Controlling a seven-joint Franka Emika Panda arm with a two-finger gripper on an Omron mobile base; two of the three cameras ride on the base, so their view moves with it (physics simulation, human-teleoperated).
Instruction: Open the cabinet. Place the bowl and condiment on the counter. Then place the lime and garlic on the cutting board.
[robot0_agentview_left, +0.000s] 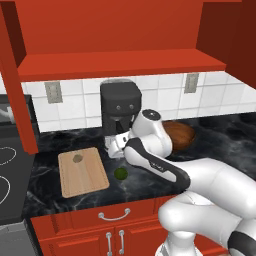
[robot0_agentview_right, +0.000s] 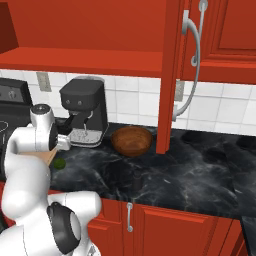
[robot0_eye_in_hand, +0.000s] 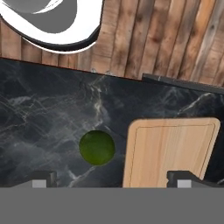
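Note:
The red cabinet stands open, its door swung out edge-on, and the shelf is bare. On the black counter, the brown bowl sits right of the coffee machine, with the small dark condiment in front of it. The lime lies on the counter just right of the cutting board. The garlic rests on the board's far end. My gripper hangs open above the lime, fingers wide apart and pointing down beside the board.
A black coffee machine stands against the tiled wall right behind my hand. A stove borders the counter on the left. The left cabinet door juts out over the stove side. Lower red cabinets run under the counter edge.

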